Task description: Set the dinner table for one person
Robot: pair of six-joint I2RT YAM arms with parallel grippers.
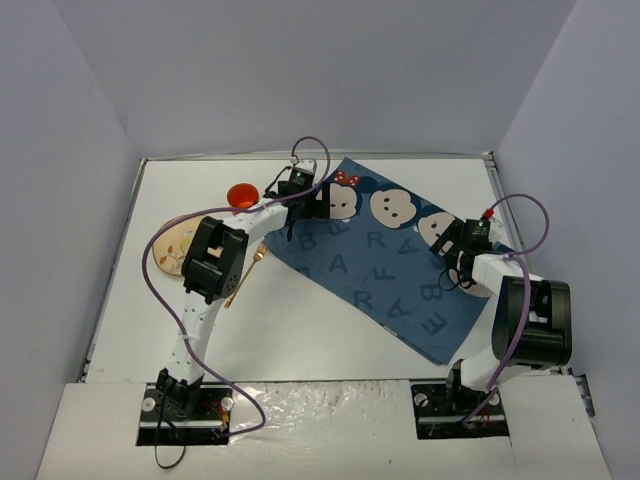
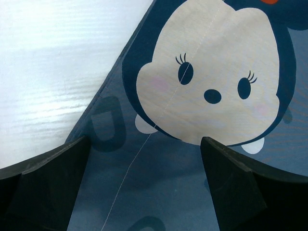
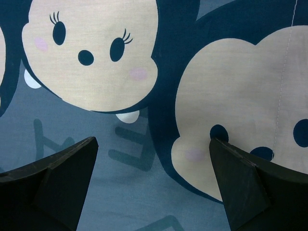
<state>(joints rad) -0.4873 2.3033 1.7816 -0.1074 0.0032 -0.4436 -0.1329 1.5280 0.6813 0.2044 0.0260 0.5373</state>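
The white dinner table (image 1: 300, 335) carries a dark blue cloth (image 1: 390, 275) printed with letters and mouse faces, lying diagonally across its middle and right. My left gripper (image 1: 318, 205) hovers low over the cloth's far left corner, open, with only cloth (image 2: 163, 187) between its fingers (image 2: 226, 178); white table (image 2: 48, 72) shows beside that edge. Over the cloth's right side, close to its edge, my right gripper (image 1: 450, 248) is open too. Nothing but printed mouse faces on the cloth (image 3: 120, 192) lies between its fingers (image 3: 236, 187).
An orange cup (image 1: 241, 196) stands to the left of the cloth. A patterned round plate (image 1: 172, 248) lies left of it, partly hidden by the left arm. A gold utensil (image 1: 243, 278) lies beside the plate. Lavender-grey walls (image 1: 80, 200) enclose the table.
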